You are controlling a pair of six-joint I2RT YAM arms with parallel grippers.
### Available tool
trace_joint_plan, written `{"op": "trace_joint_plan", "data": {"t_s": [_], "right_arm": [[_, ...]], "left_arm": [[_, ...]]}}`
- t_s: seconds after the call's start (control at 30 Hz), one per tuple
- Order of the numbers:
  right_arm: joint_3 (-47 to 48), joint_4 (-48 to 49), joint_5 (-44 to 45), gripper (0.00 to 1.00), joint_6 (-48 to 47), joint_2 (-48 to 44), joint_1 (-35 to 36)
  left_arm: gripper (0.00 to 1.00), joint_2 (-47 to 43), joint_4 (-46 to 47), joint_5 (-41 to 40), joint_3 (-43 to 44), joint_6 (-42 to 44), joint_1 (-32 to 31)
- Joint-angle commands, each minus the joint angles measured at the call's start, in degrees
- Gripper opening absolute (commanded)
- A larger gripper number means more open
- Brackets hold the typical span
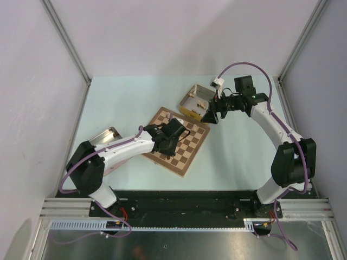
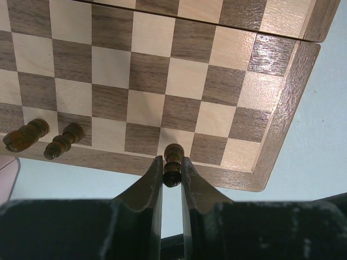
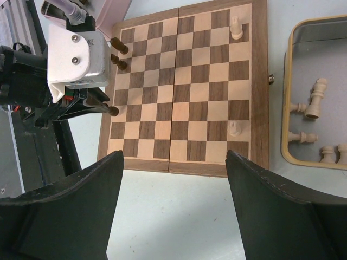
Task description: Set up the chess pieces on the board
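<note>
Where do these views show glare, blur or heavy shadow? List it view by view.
Left wrist: glare streaks the right corner squares of the board; the left gripper, shut on a dark piece, has near-black, soft-edged fingers. Right wrist: the right gripper shows its fingers as dark foreground blur, the board sharp. Top external: even light, no hard shadows.

pale mint tabletop (image 1: pixel 130 97), matte and evenly lit, boxed in on three sides by plain whitish-lilac walls (image 1: pixel 184 32). at the two far corners, slanting aluminium posts (image 1: pixel 66 40). along the near edge, a black base plate (image 1: pixel 184 208) over a silver extruded rail (image 1: pixel 59 206), then a slotted white strip (image 1: pixel 179 227). below that, a dull grey surface (image 1: pixel 179 246). soft, diffuse light; only faint shadows.
</note>
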Motion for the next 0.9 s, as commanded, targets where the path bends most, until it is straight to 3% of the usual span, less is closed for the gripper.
{"op": "trace_joint_plan", "data": {"t_s": [0.0,0.87], "right_arm": [[-0.2,-0.1,0.0,0.80,-0.9,-0.1,0.3],[-0.2,-0.2,0.2,0.81,-1.0,0.2,0.5]], "left_arm": [[0.05,-0.1,-0.7,-2.1,2.5,-2.0,-0.5],[0.06,0.1,-2.9,-8.8,2.7,0.7,3.9]]}}
